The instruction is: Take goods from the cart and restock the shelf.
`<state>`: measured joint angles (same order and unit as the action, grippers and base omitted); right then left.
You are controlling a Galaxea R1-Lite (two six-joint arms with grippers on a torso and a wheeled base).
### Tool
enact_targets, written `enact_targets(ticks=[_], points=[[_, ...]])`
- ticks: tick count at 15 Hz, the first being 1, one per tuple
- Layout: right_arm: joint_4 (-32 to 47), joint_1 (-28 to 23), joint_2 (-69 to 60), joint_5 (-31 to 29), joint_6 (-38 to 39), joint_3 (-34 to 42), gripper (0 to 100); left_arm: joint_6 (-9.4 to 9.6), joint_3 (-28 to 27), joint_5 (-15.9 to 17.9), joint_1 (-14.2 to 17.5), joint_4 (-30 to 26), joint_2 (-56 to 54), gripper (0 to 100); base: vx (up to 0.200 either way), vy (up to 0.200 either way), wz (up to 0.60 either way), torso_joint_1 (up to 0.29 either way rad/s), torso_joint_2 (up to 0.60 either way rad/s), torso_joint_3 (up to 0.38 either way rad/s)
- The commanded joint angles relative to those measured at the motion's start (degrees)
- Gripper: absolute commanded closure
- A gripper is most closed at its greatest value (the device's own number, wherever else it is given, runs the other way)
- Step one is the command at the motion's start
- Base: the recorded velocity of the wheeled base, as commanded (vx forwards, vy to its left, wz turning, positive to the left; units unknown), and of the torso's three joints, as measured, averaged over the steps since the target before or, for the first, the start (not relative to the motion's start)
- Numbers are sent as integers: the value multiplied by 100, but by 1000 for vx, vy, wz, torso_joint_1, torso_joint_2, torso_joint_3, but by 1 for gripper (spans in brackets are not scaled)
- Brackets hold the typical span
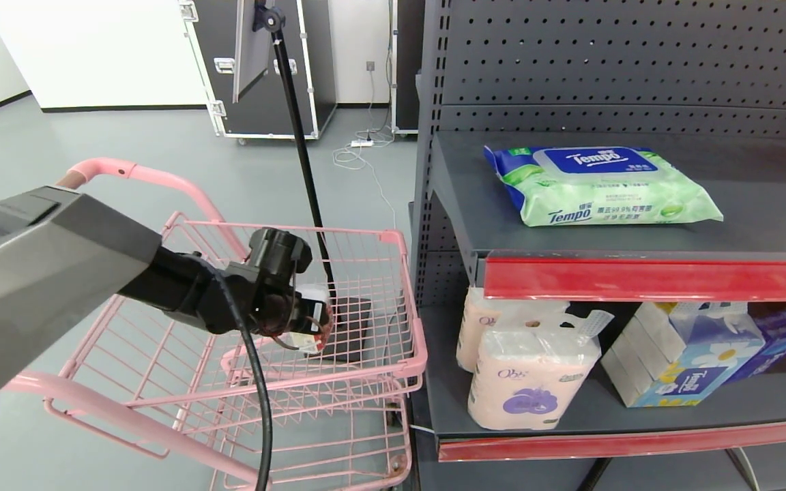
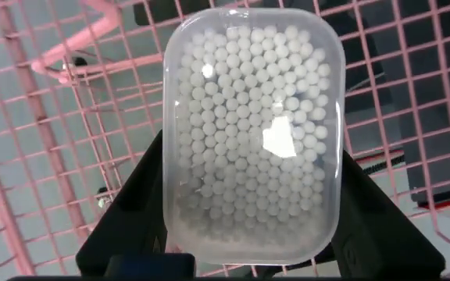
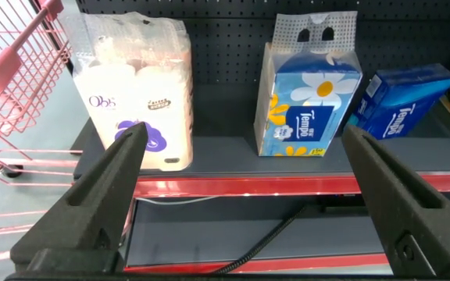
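Note:
In the left wrist view a clear plastic box of small white-tipped swabs (image 2: 252, 125) sits between the two black fingers (image 2: 127, 215) of my left gripper (image 2: 252, 222), which is shut on it. Pink cart (image 2: 30, 148) mesh lies below the box. The head view shows that left gripper (image 1: 312, 319) inside the pink cart (image 1: 393, 354), with the box (image 1: 314, 299) at its tip, just above the basket's floor. My right gripper (image 3: 244, 211) stands open with nothing in it, facing the lower shelf (image 3: 287, 187).
The upper shelf (image 1: 638, 239) holds a green wipes pack (image 1: 598, 184). The lower shelf holds toilet-roll packs (image 1: 529, 382), tissue packs (image 1: 686, 354) and a blue pack (image 1: 782, 334). A black stand pole (image 1: 304, 157) rises behind the cart.

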<state>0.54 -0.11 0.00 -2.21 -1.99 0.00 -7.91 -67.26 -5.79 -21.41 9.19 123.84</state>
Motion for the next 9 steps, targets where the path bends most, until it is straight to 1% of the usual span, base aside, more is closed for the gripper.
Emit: enact_targets(ticks=[1, 2, 4, 5, 6, 8, 9], points=[[-1, -7, 9, 1, -3, 0, 0, 9, 529, 34, 137, -5, -1170, 100, 0, 0, 0, 0, 0, 0], [-1, -7, 9, 1, -3, 0, 0, 0, 652, 34, 137, 4, -1442, 100, 0, 0, 0, 0, 0, 0], [-1, -7, 9, 1, -3, 0, 0, 0, 1030, 34, 321, -5, -2330, 100, 0, 0, 0, 0, 0, 0], [-1, -7, 9, 1, -3, 0, 0, 0, 1030, 34, 321, -5, -2330, 100, 0, 0, 0, 0, 0, 0], [-1, 2, 9, 1, -3, 0, 0, 0, 1522, 43, 506, -49, -3358, 100, 0, 0, 0, 0, 0, 0], [-1, -7, 9, 1, 5, 0, 0, 9, 2103, 157, 541, -251, -4457, 100, 0, 0, 0, 0, 0, 0], [-1, -7, 9, 1, 14, 0, 0, 9, 2234, 184, 541, -330, -4764, 100, 0, 0, 0, 0, 0, 0]])
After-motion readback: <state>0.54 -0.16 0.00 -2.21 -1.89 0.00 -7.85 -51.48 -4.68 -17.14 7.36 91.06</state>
